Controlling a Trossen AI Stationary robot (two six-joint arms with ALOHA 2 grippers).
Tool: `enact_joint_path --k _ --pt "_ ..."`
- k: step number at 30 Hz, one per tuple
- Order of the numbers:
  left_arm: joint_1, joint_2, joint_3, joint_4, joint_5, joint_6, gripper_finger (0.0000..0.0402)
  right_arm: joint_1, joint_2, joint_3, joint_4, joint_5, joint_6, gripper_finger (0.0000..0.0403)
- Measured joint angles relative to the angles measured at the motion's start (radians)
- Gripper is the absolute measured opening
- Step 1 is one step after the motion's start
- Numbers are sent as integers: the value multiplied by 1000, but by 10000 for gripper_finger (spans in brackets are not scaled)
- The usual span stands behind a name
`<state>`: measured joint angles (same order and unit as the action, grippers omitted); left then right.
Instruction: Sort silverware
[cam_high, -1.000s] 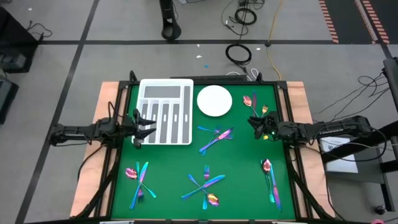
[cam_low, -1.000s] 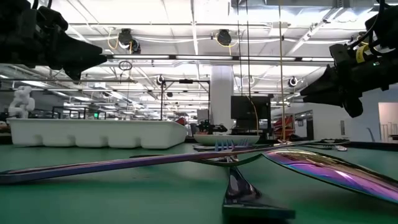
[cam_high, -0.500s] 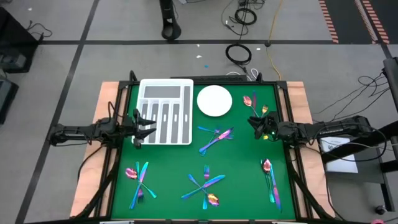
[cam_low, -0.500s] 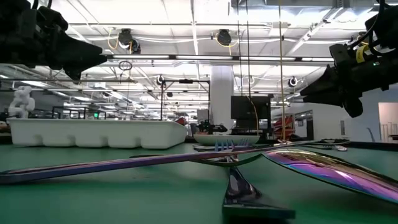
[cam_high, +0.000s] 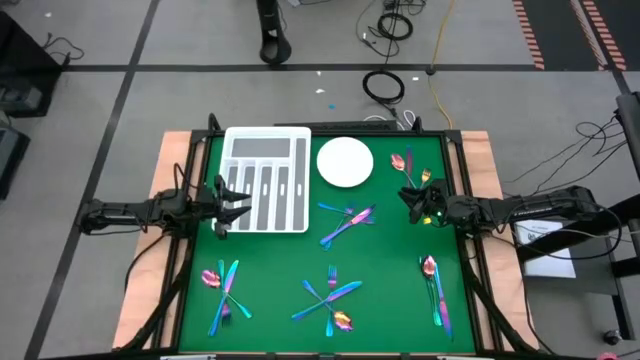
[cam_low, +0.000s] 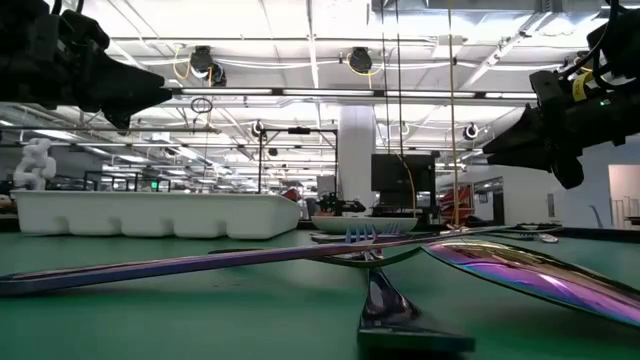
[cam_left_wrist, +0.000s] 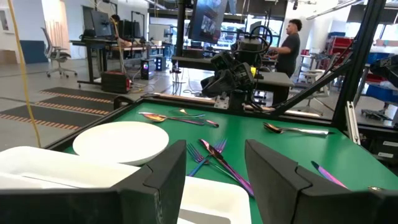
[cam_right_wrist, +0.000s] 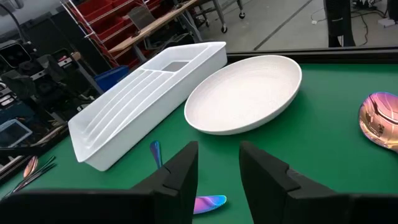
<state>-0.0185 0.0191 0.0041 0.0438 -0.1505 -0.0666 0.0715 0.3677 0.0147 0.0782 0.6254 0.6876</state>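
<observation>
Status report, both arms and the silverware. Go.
Left gripper open, empty, over the tray's left edge. Right gripper open, empty, at the table's right side. Silverware in five scattered clusters, none sorted. Nothing blocking.

The iridescent silverware (cam_high: 347, 222) is laid flat in five crossed clusters: worktop centre, far right corner, near edge, near left, near right.

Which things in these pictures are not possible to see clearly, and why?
- Tray slots: low view shows only its outer wall, so the contents are hidden there.
- Silverware group near the left front: high view, too small to tell fork from knife.
- Spoon: right wrist view, cut off by the picture's edge.
- Plate: low view, partly hidden behind the near cutlery.
</observation>
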Motion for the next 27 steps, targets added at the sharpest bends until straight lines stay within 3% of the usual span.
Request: enact_joint_path --k 18,21,27 --pt "0 0 0 0 0 3 166 0 0 0 0 0 0 105" --pt "0 0 0 0 0 73 166 0 0 0 2 1 0 105" --pt "0 0 0 0 0 101 166 -7 0 -1 102 28 -58 105"
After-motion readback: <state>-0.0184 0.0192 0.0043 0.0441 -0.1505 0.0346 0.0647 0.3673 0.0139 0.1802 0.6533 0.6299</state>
